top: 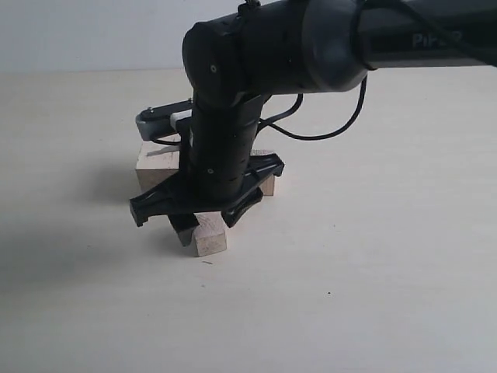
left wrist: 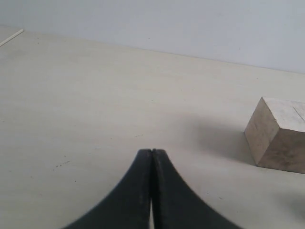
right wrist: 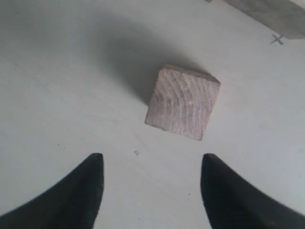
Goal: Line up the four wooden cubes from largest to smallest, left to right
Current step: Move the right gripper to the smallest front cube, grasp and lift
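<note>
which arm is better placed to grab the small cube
Right. The right gripper hangs open close to the small cube, which sits just ahead of its jaws. The left gripper is shut and holds nothing, with only a bigger cube off to one side in its view.

The exterior camera sits near, looking slightly down across the desk (top: 373,272) toward a pale wall (top: 85,35); the right arm (top: 311,39) fills its upper frame. The left wrist camera skims just above the desk, looking almost level past the left hand (left wrist: 151,155) to a pale wall. The right wrist camera looks steeply down from close by, past the right hand (right wrist: 152,160), at the small wooden cube (right wrist: 183,102), which the exterior view also shows.
</note>
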{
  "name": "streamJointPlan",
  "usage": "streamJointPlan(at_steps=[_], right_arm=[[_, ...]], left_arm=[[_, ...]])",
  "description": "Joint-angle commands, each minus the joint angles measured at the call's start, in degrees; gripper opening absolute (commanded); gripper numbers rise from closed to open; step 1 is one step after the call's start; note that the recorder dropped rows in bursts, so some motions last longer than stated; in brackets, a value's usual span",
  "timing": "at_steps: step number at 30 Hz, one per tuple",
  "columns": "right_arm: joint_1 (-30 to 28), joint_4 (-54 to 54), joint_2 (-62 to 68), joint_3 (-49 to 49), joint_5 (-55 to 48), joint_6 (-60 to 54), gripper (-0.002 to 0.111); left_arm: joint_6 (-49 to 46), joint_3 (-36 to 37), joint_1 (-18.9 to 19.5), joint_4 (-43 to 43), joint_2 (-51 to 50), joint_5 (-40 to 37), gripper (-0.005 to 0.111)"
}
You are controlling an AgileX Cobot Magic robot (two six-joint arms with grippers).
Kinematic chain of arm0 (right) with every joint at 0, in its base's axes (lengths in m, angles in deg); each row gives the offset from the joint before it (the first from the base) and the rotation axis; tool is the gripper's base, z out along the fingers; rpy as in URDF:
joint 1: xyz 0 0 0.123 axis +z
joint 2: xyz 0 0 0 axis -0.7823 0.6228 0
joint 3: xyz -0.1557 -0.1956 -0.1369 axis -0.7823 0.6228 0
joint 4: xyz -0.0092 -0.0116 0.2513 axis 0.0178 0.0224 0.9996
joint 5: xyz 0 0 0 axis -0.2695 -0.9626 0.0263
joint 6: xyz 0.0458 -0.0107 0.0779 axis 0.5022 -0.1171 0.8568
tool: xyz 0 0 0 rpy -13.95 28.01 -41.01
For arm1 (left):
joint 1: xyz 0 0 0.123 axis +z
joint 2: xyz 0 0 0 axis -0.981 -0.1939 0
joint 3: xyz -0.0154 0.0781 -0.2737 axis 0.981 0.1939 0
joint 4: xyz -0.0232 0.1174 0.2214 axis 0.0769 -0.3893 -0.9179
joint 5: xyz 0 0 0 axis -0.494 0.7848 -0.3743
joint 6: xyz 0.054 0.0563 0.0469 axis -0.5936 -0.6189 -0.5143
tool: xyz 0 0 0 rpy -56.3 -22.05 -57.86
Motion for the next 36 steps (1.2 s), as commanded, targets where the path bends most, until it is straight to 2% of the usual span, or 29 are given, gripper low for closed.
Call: streamJointPlan(at_steps=[1,20,22,29,36], right_arm=[[0.06,-2.98,0.07,0.16,3.78,3.39,0.067],[0.06,-5.52,5.91,0.06,7.65,8.52,0.067],[0.06,-5.52,6.23,0.06,7.66,8.52,0.064],[0.06,-5.14,7.27,0.06,6.69,8.52,0.044],[0.06,-4.98,2.86,0.06,1.34,2.47,0.0]], left_arm=[[-0.23,0.15,-0.32,-0.22,0.32,0.45,0.0],[-0.23,0.15,-0.32,-0.22,0.32,0.45,0.0],[-0.23,0.15,-0.32,-0.22,0.32,0.45,0.0],[-0.23,0.15,-0.32,-0.22,0.32,0.45,0.0],[-0.23,0.15,-0.32,-0.22,0.32,0.45,0.0]])
